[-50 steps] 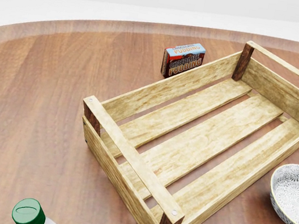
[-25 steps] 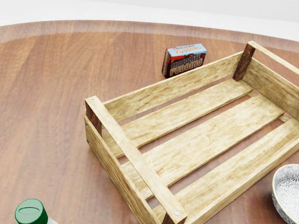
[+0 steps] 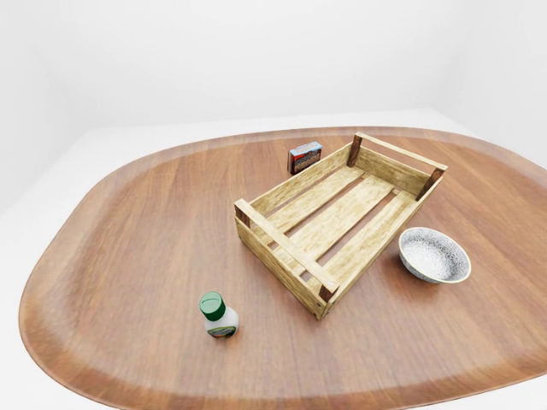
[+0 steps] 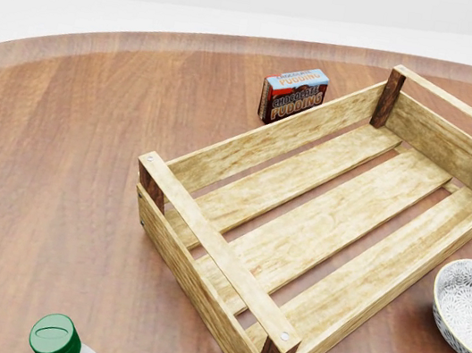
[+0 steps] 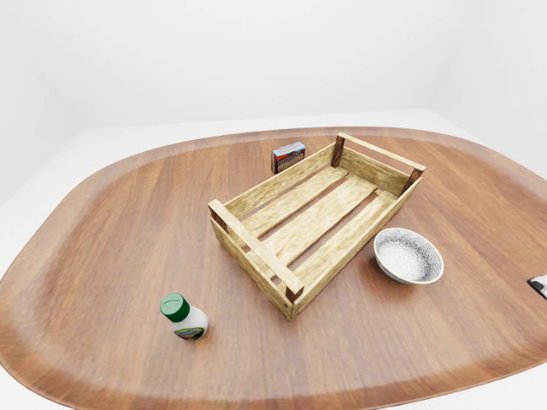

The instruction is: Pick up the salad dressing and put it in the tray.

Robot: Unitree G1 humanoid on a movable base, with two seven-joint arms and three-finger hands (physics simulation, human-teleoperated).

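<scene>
The salad dressing [image 3: 219, 315] is a small white bottle with a green cap, standing upright on the wooden table at the lower left of the left-eye view. Only its cap [image 4: 56, 340] shows at the bottom edge of the head view. The tray [image 3: 283, 248] is an empty slatted wooden crate, set diagonally to the right of the bottle and well apart from it. Only a fingertip of one hand shows, at the right edge of the right-eye view.
A chocolate pudding box [image 3: 305, 157] stands just beyond the crate's far long side. A patterned white bowl [image 3: 434, 254] sits close to the crate's right side. The oval table's edge [image 3: 102, 376] runs below the bottle. A small dark sliver [image 5: 538, 286] pokes in at the right-eye view's right edge.
The whole head view has drifted slightly: crate, box, bowl and bottle cap all sit a little further right, so the camera moved. Nothing on the table has moved.
</scene>
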